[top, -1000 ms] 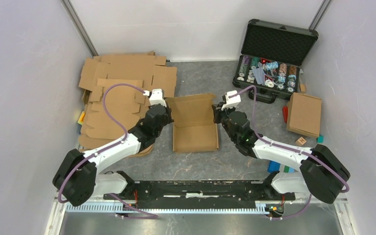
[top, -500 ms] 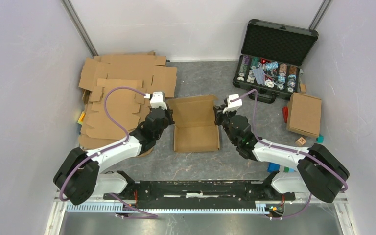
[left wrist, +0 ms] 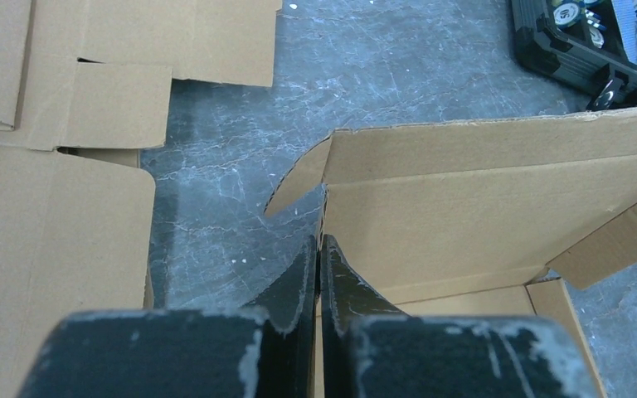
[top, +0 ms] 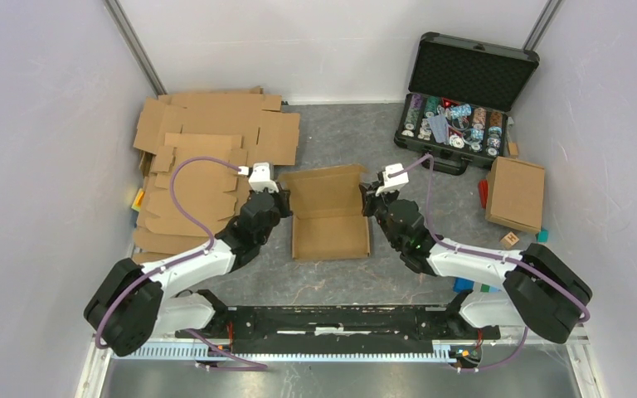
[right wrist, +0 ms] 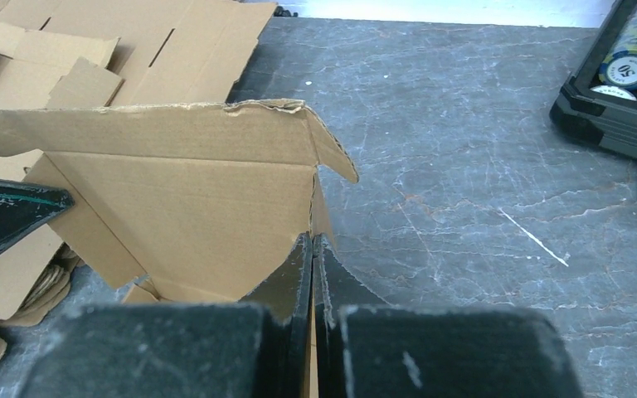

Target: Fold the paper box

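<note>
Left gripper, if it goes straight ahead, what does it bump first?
Likely the paper box: the left gripper is shut on its side wall, and the corner flap stands just ahead. Depth is hard to judge.

Paper box (top: 330,220) (left wrist: 464,215) (right wrist: 182,215): plain brown corrugated card, one piece, partly folded into an open-topped tray. Its base lies flat near the middle of the grey table (top: 340,137), long axis running left to right. The rear panel stands raised, leaning slightly, with a crease line across it below the top. Its upper edge is a little ragged. A small rounded tab juts outward from each upper corner of that panel. The left and right side walls stand up along the base. The state of the near edge is unclear from overhead.
</note>
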Motion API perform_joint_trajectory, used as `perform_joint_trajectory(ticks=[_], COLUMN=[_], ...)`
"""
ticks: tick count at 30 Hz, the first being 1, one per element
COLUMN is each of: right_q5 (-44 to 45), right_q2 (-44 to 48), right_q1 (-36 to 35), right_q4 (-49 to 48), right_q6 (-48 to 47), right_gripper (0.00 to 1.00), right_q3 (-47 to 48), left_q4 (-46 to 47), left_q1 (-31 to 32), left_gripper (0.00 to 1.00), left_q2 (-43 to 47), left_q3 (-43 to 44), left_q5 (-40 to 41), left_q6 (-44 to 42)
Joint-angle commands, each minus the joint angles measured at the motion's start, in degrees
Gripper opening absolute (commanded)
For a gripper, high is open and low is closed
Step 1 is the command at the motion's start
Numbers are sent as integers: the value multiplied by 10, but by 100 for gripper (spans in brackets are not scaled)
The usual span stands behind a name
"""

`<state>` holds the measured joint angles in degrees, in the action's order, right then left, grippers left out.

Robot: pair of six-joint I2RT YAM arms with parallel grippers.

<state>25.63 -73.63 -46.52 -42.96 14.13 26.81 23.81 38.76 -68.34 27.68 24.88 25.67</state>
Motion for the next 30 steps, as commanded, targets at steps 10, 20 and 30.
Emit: perform_joint_trajectory(ticks=[10,20,30], right_q5=[24,45,52], right_q2=[41,51,72], right_q1=[-37,-53,-61], right_q4=[12,26,40], right_q6=[10,22,22], right_gripper=[0,0,0], right_q3=[-36,-65,-88], left_q4=[39,61,57], left_q1=[26,51,58], left_gripper=[2,2,2], left_q2=[41,34,78], left_q3=[-41,-75,-118], left_q5=[-7,3,11], left_q6=[40,57,48])
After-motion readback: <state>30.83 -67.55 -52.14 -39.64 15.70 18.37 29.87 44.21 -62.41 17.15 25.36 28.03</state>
